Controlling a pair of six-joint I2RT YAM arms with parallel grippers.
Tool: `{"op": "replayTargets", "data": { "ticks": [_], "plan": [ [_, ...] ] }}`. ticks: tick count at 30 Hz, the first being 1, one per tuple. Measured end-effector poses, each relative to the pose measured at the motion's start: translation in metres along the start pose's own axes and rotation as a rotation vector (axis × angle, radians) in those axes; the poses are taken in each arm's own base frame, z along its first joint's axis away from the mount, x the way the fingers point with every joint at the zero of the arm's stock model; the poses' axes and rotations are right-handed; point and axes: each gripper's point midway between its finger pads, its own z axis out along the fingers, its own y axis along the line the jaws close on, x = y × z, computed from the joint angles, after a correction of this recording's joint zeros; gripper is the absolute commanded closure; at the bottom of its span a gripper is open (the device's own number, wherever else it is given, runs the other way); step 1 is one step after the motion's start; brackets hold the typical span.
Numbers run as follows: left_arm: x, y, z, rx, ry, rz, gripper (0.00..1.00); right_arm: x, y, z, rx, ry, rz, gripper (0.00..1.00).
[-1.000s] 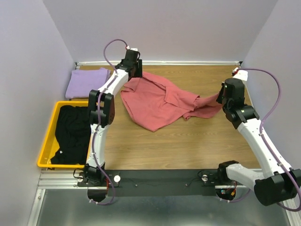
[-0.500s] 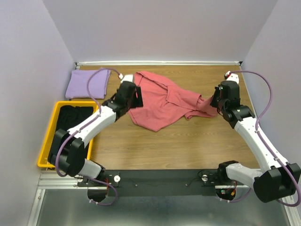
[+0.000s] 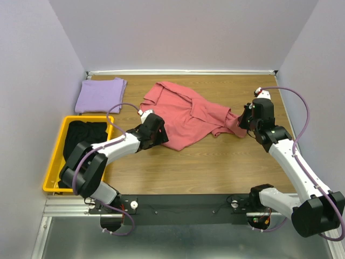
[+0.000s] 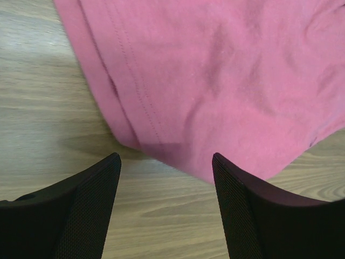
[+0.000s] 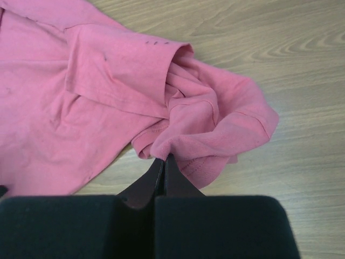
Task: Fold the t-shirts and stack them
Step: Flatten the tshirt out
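Wood-grain table enclosed by pale lilac walls; a yellow bin at the left of the top view holds black t-shirts, and a lavender t-shirt lies folded flat at upper left. The salmon-pink t-shirt lies crumpled and creased at centre frame, one sleeve bunched toward the right. The left gripper stands with jaws wide apart at the shirt's lower-left hem, holding nothing, while the right gripper is clamped on the bunched fold at its right end.
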Motion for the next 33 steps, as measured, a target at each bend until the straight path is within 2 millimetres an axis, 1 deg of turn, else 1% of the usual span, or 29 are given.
{"op": "replayTargets", "data": {
  "ticks": [4, 5, 7, 8, 9, 10, 12, 14, 15, 16, 17, 18, 19, 20, 21, 22, 23, 24, 26, 28, 29, 31, 33],
  "plan": [
    [0.015, -0.004, 0.016, -0.026, 0.029, -0.005, 0.42, 0.002, 0.0, -0.003, -0.008, -0.004, 0.001, 0.99],
    [0.013, -0.008, 0.018, -0.023, 0.023, -0.007, 0.54, 0.002, 0.0, -0.004, -0.01, -0.005, 0.001, 1.0],
    [0.012, -0.014, 0.022, -0.031, 0.017, -0.004, 0.74, 0.001, 0.0, -0.006, -0.013, -0.011, 0.002, 0.99],
    [0.011, -0.014, 0.022, -0.044, 0.012, 0.0, 0.94, 0.001, 0.0, -0.007, -0.015, -0.014, 0.002, 0.99],
    [0.007, -0.014, 0.022, -0.064, 0.003, 0.002, 1.0, 0.0, 0.0, -0.008, -0.016, -0.018, 0.002, 0.99],
    [0.004, -0.014, 0.021, -0.076, -0.003, 0.012, 1.0, -0.001, 0.0, -0.009, -0.016, -0.022, 0.003, 0.99],
    [-0.01, -0.014, 0.014, -0.118, -0.033, 0.026, 1.0, -0.003, 0.0, -0.011, -0.018, -0.031, 0.0, 0.99],
    [-0.033, -0.02, 0.001, -0.151, -0.082, 0.047, 1.0, -0.005, -0.001, -0.013, -0.016, -0.042, -0.002, 0.99],
    [-0.047, -0.022, -0.009, -0.169, -0.115, 0.061, 1.0, -0.007, -0.001, -0.015, -0.016, -0.049, -0.003, 0.99],
    [-0.061, -0.022, -0.024, -0.188, -0.149, 0.079, 0.97, -0.008, -0.002, -0.017, -0.014, -0.058, -0.005, 1.0],
    [-0.069, -0.022, -0.032, -0.2, -0.168, 0.091, 0.94, -0.01, -0.002, -0.018, -0.014, -0.063, -0.007, 0.99],
    [-0.082, -0.022, -0.046, -0.215, -0.2, 0.113, 0.91, -0.011, -0.002, -0.02, -0.014, -0.071, -0.009, 0.99],
    [-0.093, -0.022, -0.059, -0.23, -0.228, 0.135, 0.81, -0.012, -0.003, -0.021, -0.011, -0.076, -0.012, 0.99],
    [-0.099, -0.021, -0.066, -0.241, -0.24, 0.151, 0.73, -0.013, -0.004, -0.022, -0.01, -0.081, -0.014, 1.0],
    [-0.106, -0.02, -0.073, -0.263, -0.256, 0.179, 0.63, -0.014, -0.004, -0.023, -0.008, -0.084, -0.015, 1.0],
    [-0.11, -0.018, -0.074, -0.282, -0.262, 0.201, 0.5, -0.014, -0.004, -0.023, -0.007, -0.086, -0.016, 0.99],
    [-0.113, -0.017, -0.072, -0.307, -0.263, 0.232, 0.28, -0.014, -0.005, -0.023, -0.005, -0.087, -0.018, 0.99],
    [-0.114, -0.016, -0.068, -0.324, -0.257, 0.259, 0.23, -0.015, -0.005, -0.023, -0.003, -0.087, -0.02, 0.99],
    [-0.113, -0.014, -0.048, -0.37, -0.225, 0.324, 0.17, -0.014, -0.005, -0.023, -0.003, -0.086, -0.021, 0.99],
    [-0.111, -0.016, -0.021, -0.401, -0.189, 0.37, 0.17, -0.014, -0.005, -0.023, -0.003, -0.085, -0.022, 0.99],
    [-0.109, -0.017, -0.012, -0.405, -0.175, 0.383, 0.17, -0.014, -0.005, -0.023, -0.003, -0.085, -0.022, 0.99],
    [-0.101, -0.016, 0.001, -0.402, -0.143, 0.391, 0.17, -0.014, -0.005, -0.023, -0.003, -0.084, -0.022, 0.99],
    [-0.097, -0.015, 0.001, -0.383, -0.137, 0.375, 0.17, -0.013, -0.005, -0.023, -0.003, -0.083, -0.022, 0.99]
  ]
}}
